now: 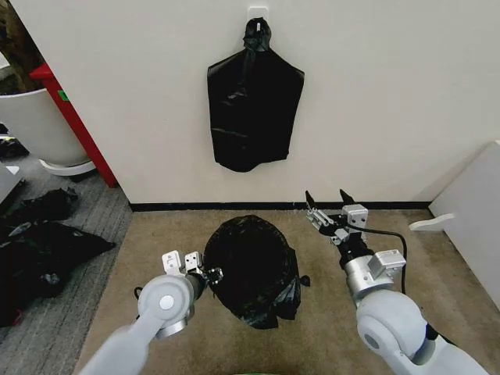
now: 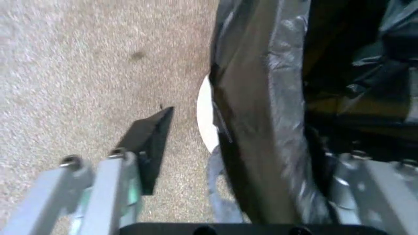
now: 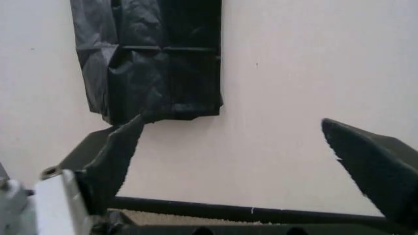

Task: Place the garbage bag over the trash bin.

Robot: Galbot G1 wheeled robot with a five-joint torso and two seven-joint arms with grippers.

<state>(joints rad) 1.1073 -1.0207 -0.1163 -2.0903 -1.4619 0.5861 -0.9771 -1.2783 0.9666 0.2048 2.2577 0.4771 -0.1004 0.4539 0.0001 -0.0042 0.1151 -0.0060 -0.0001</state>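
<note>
Left gripper (image 1: pixel 209 273) apparently straddles garbage bag (image 1: pixel 254 269) rim; right gripper (image 1: pixel 328 201) raised, fingers spread, empty.

Bare carpet (image 1: pixel 391 226) lies open at three o'clock of the bagged trash bin (image 1: pixel 251 269); the wall (image 1: pixel 375 94) blocks twelve.

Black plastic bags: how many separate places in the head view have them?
3. One bunch hangs on the wall. One garbage bag covers the trash bin on the carpet, at the left gripper. Heaps lie on the grey carpet at left; more may be hidden.
</note>
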